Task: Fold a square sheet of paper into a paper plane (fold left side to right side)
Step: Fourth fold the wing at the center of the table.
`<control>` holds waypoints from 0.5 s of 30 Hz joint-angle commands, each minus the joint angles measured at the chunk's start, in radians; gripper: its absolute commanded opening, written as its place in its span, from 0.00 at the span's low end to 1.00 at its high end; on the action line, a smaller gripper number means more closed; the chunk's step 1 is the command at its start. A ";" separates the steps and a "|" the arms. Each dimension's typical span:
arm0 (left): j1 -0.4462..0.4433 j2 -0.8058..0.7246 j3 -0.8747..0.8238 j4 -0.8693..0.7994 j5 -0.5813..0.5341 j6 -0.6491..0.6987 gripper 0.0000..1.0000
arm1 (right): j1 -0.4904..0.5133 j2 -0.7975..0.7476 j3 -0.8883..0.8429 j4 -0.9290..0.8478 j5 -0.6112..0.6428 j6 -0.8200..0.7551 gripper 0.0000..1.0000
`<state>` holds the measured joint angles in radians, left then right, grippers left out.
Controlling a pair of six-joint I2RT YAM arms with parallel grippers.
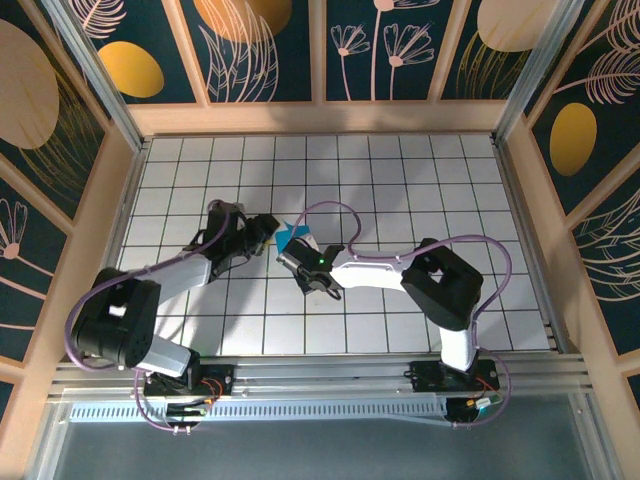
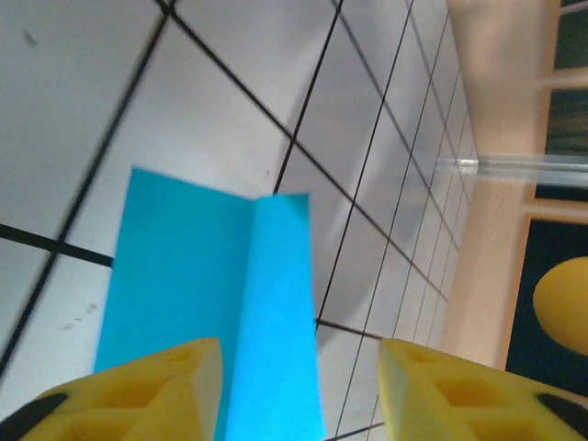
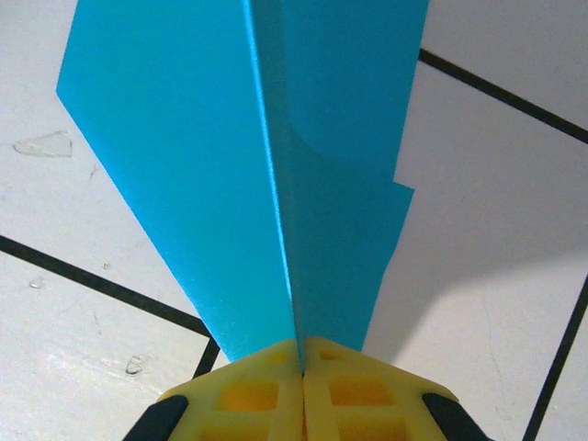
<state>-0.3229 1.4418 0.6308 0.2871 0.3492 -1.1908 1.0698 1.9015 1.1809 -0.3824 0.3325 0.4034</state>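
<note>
Two robot arms meet near the middle of a white grid-tiled table, where a cyan-blue paper plane sits between their grippers. The right gripper, reaching in from the right side, has its yellow fingers pressed together on the paper plane. In the right wrist view, the jaws pinch the narrow end of the folded sheet along its central crease, and the two wings fan out and widen away from the fingers above the tiles. A stepped edge shows on the right-hand wing.

The left gripper, coming from the left, stands just beside the paper with its jaws spread. In the left wrist view, its two yellow fingers are well apart at the bottom of the picture. The blue paper runs up from between them with one lengthwise fold dividing a darker panel from a lighter one. The left finger overlaps the paper's near edge, but whether it touches the sheet cannot be told. The right finger is clear of the paper, over bare tile.

A pale wooden frame borders the table, backed by dark panels painted with gold discs and outlined leaves. Purple cables loop along both arms.
</note>
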 commanded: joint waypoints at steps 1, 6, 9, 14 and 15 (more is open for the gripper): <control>0.056 -0.083 -0.011 -0.157 -0.021 0.084 0.51 | 0.013 0.022 0.013 -0.025 -0.005 -0.027 0.08; 0.126 -0.143 -0.022 -0.220 0.009 0.141 0.53 | 0.014 0.031 0.022 -0.032 -0.032 -0.034 0.08; 0.133 -0.140 -0.010 -0.249 0.024 0.185 0.54 | 0.006 0.025 0.024 -0.040 -0.072 -0.037 0.08; 0.131 -0.111 0.007 -0.262 0.080 0.274 0.52 | -0.029 0.000 0.024 -0.058 -0.238 -0.048 0.08; 0.131 -0.100 0.006 -0.257 0.103 0.287 0.51 | -0.043 -0.007 0.017 -0.053 -0.293 -0.047 0.08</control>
<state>-0.1944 1.3193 0.6277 0.0677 0.3851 -0.9817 1.0554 1.9156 1.1923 -0.3985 0.2024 0.3702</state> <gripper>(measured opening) 0.519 0.082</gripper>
